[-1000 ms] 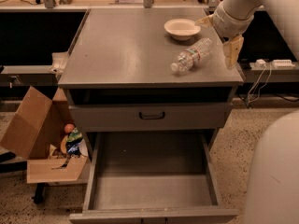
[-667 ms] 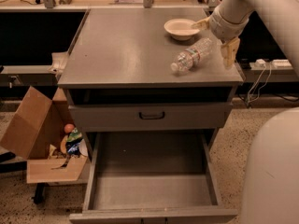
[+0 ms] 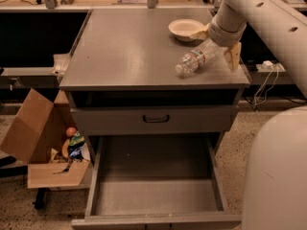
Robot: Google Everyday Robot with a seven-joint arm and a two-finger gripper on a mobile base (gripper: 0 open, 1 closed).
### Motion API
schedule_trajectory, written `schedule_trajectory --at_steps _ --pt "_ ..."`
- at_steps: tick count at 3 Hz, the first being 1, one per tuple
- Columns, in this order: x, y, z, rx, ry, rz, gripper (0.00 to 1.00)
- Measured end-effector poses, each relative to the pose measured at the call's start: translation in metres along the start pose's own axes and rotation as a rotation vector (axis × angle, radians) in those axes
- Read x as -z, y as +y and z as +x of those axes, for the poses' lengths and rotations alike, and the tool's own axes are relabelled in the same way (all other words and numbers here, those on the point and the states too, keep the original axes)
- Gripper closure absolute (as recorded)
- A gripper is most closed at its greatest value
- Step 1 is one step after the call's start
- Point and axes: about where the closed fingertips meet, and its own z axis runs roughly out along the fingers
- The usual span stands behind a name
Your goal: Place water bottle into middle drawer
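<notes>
The water bottle, clear with a white cap, lies on its side on the grey cabinet top, cap pointing to the front left. My gripper reaches in from the upper right. Its cream fingers are spread open and straddle the bottle's base end, one on the bowl side and one on the right. The middle drawer is pulled out wide below, its grey floor bare.
A cream bowl sits just left of the gripper. A shut drawer front with a black handle is above the open drawer. An open cardboard box with snacks stands on the floor at left. My white body fills the lower right.
The gripper has come down slightly and closer around the bottle's base end. The bottle has not moved.
</notes>
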Motion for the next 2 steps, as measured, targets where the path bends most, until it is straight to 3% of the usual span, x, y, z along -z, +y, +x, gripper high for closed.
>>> schedule_trajectory --at_steps 2 --pt "-0.0126 -0.0091 -0.0104 0.101 0.001 -0.022 0.00"
